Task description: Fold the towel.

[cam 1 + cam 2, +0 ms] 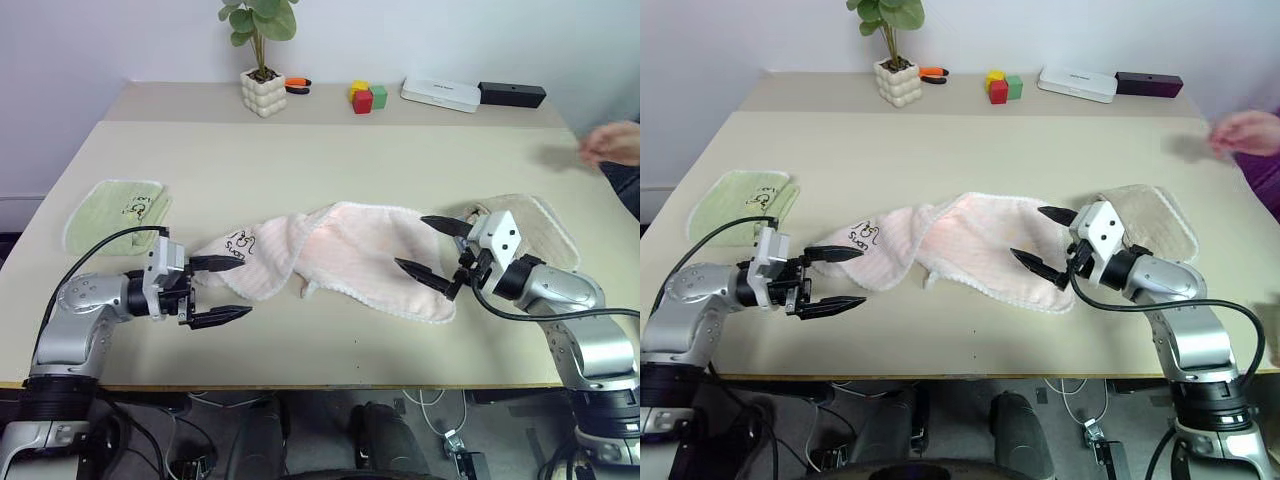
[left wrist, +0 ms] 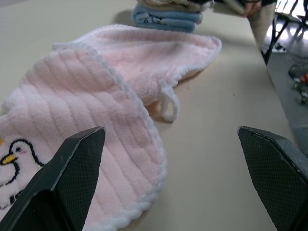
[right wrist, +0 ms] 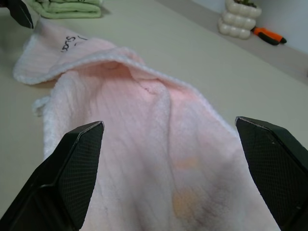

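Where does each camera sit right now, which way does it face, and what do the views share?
Left eye and right eye views: on the head, looking forward and down at the table; both arms show, left gripper and right gripper open at either end of the pink towel.
Left wrist view: looks along its open fingers across the towel toward stacked cloths.
Right wrist view: looks along its open fingers over the towel toward the green towel and plant pot.
Shared: the pink towel appears in all views.

Beige table (image 1: 330,160) against a plain white wall (image 1: 120,40), evenly lit.
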`<action>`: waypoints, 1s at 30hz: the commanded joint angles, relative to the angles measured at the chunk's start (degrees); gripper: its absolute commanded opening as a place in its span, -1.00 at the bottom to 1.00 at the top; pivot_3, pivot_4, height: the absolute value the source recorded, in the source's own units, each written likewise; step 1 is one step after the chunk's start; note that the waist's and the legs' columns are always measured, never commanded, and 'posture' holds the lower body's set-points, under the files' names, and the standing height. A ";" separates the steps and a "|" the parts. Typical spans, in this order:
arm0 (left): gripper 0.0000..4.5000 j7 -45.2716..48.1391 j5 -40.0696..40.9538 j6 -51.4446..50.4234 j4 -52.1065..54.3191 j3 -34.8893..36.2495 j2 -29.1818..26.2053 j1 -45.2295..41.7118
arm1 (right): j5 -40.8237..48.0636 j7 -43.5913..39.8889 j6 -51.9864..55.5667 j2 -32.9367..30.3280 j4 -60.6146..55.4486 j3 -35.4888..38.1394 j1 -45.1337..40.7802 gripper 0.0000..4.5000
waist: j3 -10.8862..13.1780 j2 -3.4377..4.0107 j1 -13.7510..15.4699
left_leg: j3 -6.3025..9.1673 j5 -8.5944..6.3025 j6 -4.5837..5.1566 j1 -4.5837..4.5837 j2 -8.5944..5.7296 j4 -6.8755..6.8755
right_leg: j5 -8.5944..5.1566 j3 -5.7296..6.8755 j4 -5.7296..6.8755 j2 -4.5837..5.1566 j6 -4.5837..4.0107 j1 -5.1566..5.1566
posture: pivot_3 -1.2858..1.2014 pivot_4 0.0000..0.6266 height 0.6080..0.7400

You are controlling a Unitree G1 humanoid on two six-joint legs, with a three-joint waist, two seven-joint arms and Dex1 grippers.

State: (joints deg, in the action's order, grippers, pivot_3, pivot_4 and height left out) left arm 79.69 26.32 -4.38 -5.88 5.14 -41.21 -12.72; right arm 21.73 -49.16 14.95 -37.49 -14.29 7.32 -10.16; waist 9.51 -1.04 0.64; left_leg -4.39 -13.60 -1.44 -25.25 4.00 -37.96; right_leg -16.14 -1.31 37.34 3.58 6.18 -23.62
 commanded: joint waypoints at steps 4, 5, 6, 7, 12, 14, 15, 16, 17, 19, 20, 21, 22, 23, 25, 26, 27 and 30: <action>1.00 -0.99 -2.65 3.81 -0.47 -0.79 0.07 0.37 | 0.91 0.57 0.61 -0.58 -2.05 1.07 -1.54 0.98 | 0.00 0.00 -0.04 | 0.00 0.00 0.00 0.00 0.00 0.01 | 0.00 0.00 0.00 0.00 0.00 -0.01 | 0.03 -0.52 0.92; 1.00 -1.20 -2.79 3.89 -0.15 -1.08 0.12 0.29 | 0.85 0.57 0.49 -0.38 -1.73 0.94 -1.74 0.98 | 0.00 0.00 0.00 | 0.00 0.00 0.00 0.00 0.00 0.01 | 0.00 0.00 0.00 0.00 0.00 -0.01 | 0.03 -0.52 0.92; 1.00 -1.29 -2.81 3.77 0.26 -1.41 0.14 0.25 | 0.71 0.63 0.35 -0.17 -1.53 0.74 -1.87 0.98 | 0.00 0.00 0.00 | 0.00 0.00 0.00 0.00 0.00 0.00 | 0.00 0.00 0.00 0.00 0.00 -0.01 | 0.03 -0.52 0.92; 1.00 -0.95 -2.78 3.91 0.56 -1.63 -0.03 0.37 | 0.52 1.03 0.42 0.29 -1.86 0.27 -1.96 0.98 | 0.00 0.00 0.00 | 0.00 0.00 0.00 0.00 0.00 0.00 | -0.01 0.00 0.00 0.00 -0.01 0.00 | 0.03 -0.52 0.92; 1.00 0.09 -5.50 7.54 -0.02 -3.28 -0.90 0.68 | -0.17 2.93 0.10 2.94 -2.25 -1.88 -3.56 0.98 | 0.00 0.00 -0.07 | 0.00 0.00 0.00 0.00 0.00 0.00 | 0.00 0.00 0.00 0.00 0.00 0.00 | 0.03 -0.52 0.92; 1.00 0.74 -5.97 9.54 -1.88 -2.86 -1.49 0.75 | -0.83 3.95 -0.31 4.53 -2.49 -3.35 -4.10 0.98 | 0.00 0.00 -0.09 | 0.00 0.00 0.00 0.00 0.00 0.00 | 0.00 0.00 0.01 -0.01 0.00 -0.01 | 0.03 -0.52 0.92; 1.00 1.13 -5.94 10.18 -2.67 -2.54 -1.91 0.90 | -1.10 4.66 -0.29 5.49 -2.74 -4.13 -4.35 0.98 | 0.00 0.00 -0.09 | 0.00 0.00 0.00 0.00 0.00 0.01 | 0.00 0.00 0.01 -0.01 0.00 -0.02 | 0.03 -0.52 0.92; 1.00 0.68 -6.24 10.06 -2.60 -2.69 -2.07 0.87 | -1.29 4.76 -0.59 5.91 -2.28 -4.53 -4.81 0.98 | 0.00 0.00 -0.10 | 0.00 0.00 0.00 0.00 0.00 0.01 | 0.00 0.00 0.01 -0.01 0.00 -0.03 | 0.03 -0.52 0.92; 1.00 -0.14 -7.31 10.13 -2.09 -3.60 -2.02 0.80 | -0.89 4.32 -0.91 6.18 -1.50 -4.51 -5.56 0.98 | 0.00 0.01 -0.06 | 0.00 0.00 0.00 0.00 0.01 0.01 | 0.00 0.00 0.01 -0.01 0.00 -0.03 | 0.03 -0.52 0.92; 1.00 -0.65 -8.61 11.35 -2.54 -4.24 -2.27 0.95 | -0.94 4.44 -1.02 6.93 -1.32 -5.21 -6.42 0.98 | 0.01 0.01 0.05 | -0.01 0.00 0.00 -0.02 0.00 0.00 | 0.00 0.00 0.00 0.01 -0.01 -0.02 | 0.03 -0.52 0.92; 1.00 -1.26 -9.28 11.58 -2.71 -4.63 -2.00 0.81 | -0.99 4.19 -1.45 6.95 -0.78 -5.12 -6.59 0.98 | 0.01 0.01 0.05 | -0.01 0.00 0.00 -0.02 0.00 -0.01 | -0.02 0.00 0.00 0.01 -0.03 -0.02 | 0.03 -0.52 0.92; 1.00 -1.76 -9.83 11.60 -3.21 -4.83 -1.83 0.64 | -1.22 4.17 -1.94 7.08 -0.31 -5.17 -6.66 0.98 | 0.01 0.01 0.08 | -0.01 0.00 0.00 -0.02 0.00 -0.01 | -0.03 0.00 0.00 0.01 -0.07 -0.01 | 0.03 -0.52 0.92; 1.00 -3.28 -10.80 11.28 -3.34 -5.40 -1.03 -0.15 | -1.11 3.89 -2.55 7.10 0.32 -4.98 -6.75 0.98 | 0.01 0.01 0.11 | 0.00 0.00 0.00 -0.02 0.00 -0.01 | -0.04 0.01 0.00 0.01 -0.08 -0.01 | 0.03 -0.52 0.92; 1.00 -3.86 -11.15 11.51 -3.93 -5.36 -0.83 -0.52 | -1.32 4.25 -2.69 7.48 0.13 -5.42 -6.80 0.98 | 0.01 0.01 0.10 | 0.00 0.00 0.00 -0.02 0.00 -0.01 | -0.03 0.01 0.00 0.01 -0.06 -0.01 | 0.03 -0.52 0.92; 1.00 -4.68 -11.82 12.13 -3.82 -5.92 -0.28 -0.91 | -1.37 4.47 -3.27 8.13 0.52 -5.87 -7.26 0.98 | 0.01 0.01 -0.01 | -0.01 0.00 0.00 -0.02 0.00 -0.01 | 0.00 0.00 0.01 0.01 0.00 -0.01 | 0.03 -0.52 0.92; 1.00 -4.64 -12.00 13.02 -4.30 -5.90 -0.38 -0.86 | -1.73 4.92 -3.39 8.56 0.45 -6.40 -7.44 0.98 | 0.01 0.01 -0.03 | -0.01 0.00 0.00 -0.02 0.00 -0.01 | 0.01 0.00 0.01 0.00 0.01 -0.02 | 0.03 -0.52 0.92; 1.00 -4.38 -11.69 12.76 -4.34 -6.06 -0.34 -0.81 | -1.98 5.30 -3.60 9.06 0.41 -6.82 -7.52 0.98 | 0.01 0.01 -0.05 | 0.00 0.00 0.00 -0.02 0.00 -0.01 | 0.02 0.01 0.01 -0.01 0.03 -0.02 | 0.03 -0.52 0.92; 0.89 -4.10 -12.08 12.07 -5.25 -7.20 -0.09 -1.30 | -2.93 6.61 -4.19 10.82 0.04 -7.90 -7.48 0.99 | 0.00 0.01 -0.09 | 0.00 0.00 0.00 -0.01 0.00 0.01 | 0.02 0.01 0.02 -0.02 0.04 -0.03 | 0.03 -0.52 0.92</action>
State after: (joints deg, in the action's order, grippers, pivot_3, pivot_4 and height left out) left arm 75.41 14.22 7.80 -11.20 -1.53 -41.23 -13.44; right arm 19.02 -43.31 12.11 -27.34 -13.00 -0.51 -16.65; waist 9.52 -1.02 0.55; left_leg -4.39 -13.60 -1.44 -25.26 4.00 -37.95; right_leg -16.12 -1.30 37.36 3.56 6.22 -23.65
